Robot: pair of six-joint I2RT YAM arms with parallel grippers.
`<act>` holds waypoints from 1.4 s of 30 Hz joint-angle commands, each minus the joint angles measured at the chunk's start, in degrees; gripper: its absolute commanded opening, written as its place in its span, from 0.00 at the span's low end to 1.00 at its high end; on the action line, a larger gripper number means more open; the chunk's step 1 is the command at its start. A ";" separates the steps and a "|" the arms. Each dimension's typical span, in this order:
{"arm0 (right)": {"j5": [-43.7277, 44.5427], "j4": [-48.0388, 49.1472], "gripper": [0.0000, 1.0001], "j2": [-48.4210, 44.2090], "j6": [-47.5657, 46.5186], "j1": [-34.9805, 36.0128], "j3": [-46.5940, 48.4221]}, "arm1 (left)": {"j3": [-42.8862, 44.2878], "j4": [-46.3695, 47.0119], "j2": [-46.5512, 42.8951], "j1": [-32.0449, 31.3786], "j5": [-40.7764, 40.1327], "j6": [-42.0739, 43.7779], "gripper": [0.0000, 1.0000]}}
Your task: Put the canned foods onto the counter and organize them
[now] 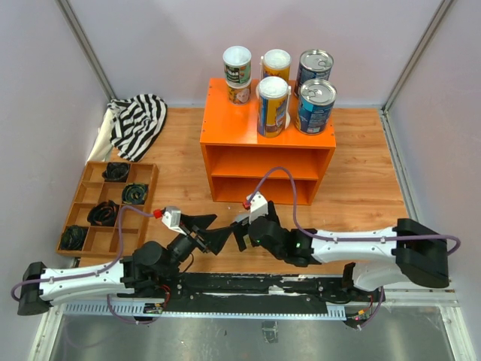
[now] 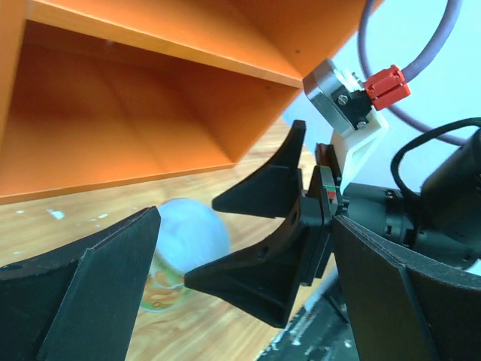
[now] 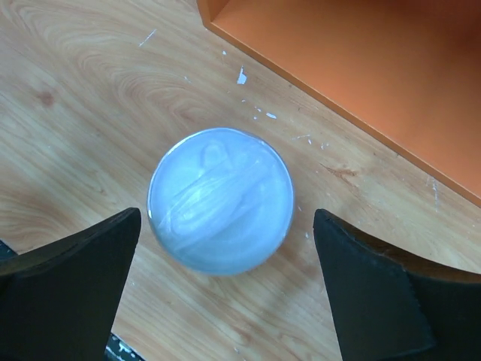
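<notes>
Canned foods (image 1: 273, 105) are stood upright on the flat top of the counter (image 1: 225, 135). Two wide blue-labelled tins are set at its right end, two tall yellow-and-blue tins are placed beside them, and small tins are stacked at its rear left.

One further can (image 3: 219, 199) is stood upright on the wooden table (image 3: 90, 90), just in front of the counter's open lower front.

The right gripper (image 3: 225, 218) is positioned directly above this can. Its jaws are spread wide, with one finger on each side of the can and a clear gap on both sides. Nothing is gripped.

The left gripper (image 1: 210, 229) is located in front of the counter, beside the right gripper. Its jaws are fully spread and nothing is held.
</notes>
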 commanded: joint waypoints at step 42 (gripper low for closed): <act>26.01 -31.40 0.99 -49.71 16.75 10.29 -15.22 | -2.35 81.31 81.61 -5.02 -3.01 30.24 0.99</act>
